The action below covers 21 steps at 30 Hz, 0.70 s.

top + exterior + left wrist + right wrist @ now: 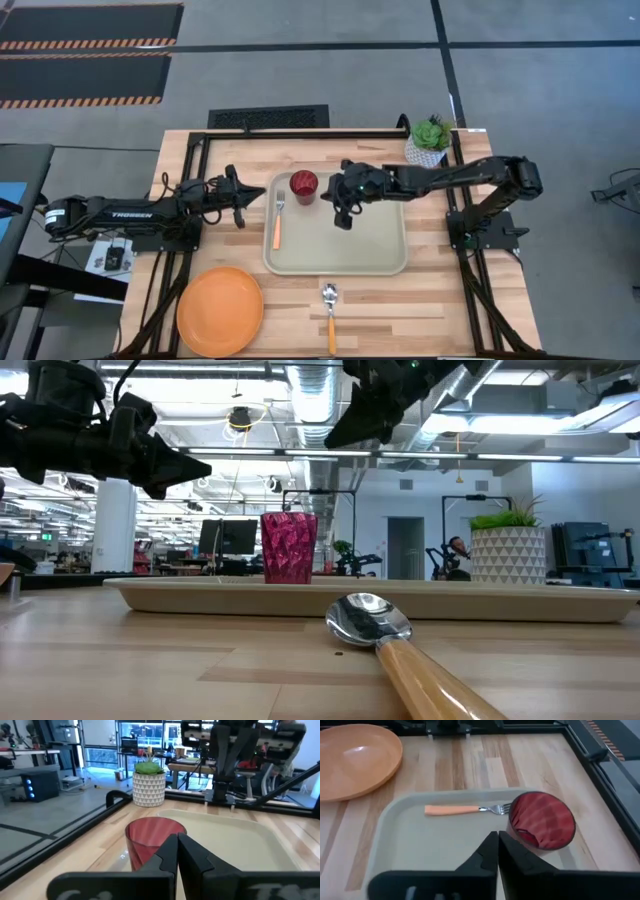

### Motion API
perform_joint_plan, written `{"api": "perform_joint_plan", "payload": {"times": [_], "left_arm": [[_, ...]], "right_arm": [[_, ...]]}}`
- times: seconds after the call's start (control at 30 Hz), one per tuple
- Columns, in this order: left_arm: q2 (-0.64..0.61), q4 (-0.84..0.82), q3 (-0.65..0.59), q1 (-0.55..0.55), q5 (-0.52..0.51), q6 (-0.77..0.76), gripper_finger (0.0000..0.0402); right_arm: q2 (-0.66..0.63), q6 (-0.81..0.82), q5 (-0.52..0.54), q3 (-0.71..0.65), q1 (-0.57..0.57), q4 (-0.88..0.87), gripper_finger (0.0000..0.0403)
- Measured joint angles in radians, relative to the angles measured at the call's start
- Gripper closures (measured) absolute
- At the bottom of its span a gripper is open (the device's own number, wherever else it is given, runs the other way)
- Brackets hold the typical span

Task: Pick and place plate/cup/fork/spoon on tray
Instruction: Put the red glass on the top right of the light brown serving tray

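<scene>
The tray (380, 255) is seen in the middle of the table (440, 310), and two of the four things are already on it: the cup (304, 186) stands upright in its far left corner, and the fork (278, 222) lies along its left edge with the tines near the cup. The spoon (330, 312) lies on the table just in front of the tray, the bowl pointed toward the tray. The plate (220, 310) rests on the table at the front left, apart from the tray.

The right gripper (343, 213) hangs above the tray just beside the cup, and its fingers are pressed together on nothing. The left gripper (250, 198) is held above the table at the tray's left edge, also with fingers together and empty.

It is judged that the task is about half done and that the cup is to be picked next. For this, a gripper must be brought over it and its fingers opened before it is lowered.

The word "TROSSEN" is read on the left arm (130, 212). A white pot with a green plant (428, 142) stands at the far right.
</scene>
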Motion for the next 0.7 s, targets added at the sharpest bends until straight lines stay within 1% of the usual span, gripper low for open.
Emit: {"api": "perform_joint_plan", "payload": {"times": [0.17, 0.3, 0.37, 0.43, 0.53, 0.7], "left_arm": [[0.0, -0.001, 0.0, 0.0, -0.01, 0.0, 0.0401], [0.0, 0.0, 0.0, 0.0, -0.021, 0.0, 0.0401], [0.0, 0.0, 0.0, 0.0, -0.022, 0.0, 0.0401], [0.001, 0.001, 0.0, 0.0, -0.025, 0.0, 0.0401], [0.001, -0.006, 0.0, 0.0, -0.033, 0.0, 0.0401], [0.001, -0.009, 0.0, 0.0, -0.034, 0.0, 0.0401]], "right_arm": [[0.002, -0.029, -0.013, 0.018, -0.015, -0.036, 0.0305], [0.048, -0.082, -0.029, 0.02, -0.022, -0.024, 0.0259], [0.101, -0.125, -0.045, 0.057, -0.025, -0.023, 0.0243], [0.156, -0.167, -0.046, 0.104, -0.032, -0.077, 0.0232], [0.248, -0.232, -0.046, 0.214, -0.044, -0.154, 0.0224], [0.38, -0.327, -0.042, 0.399, -0.071, -0.324, 0.0228]]}}
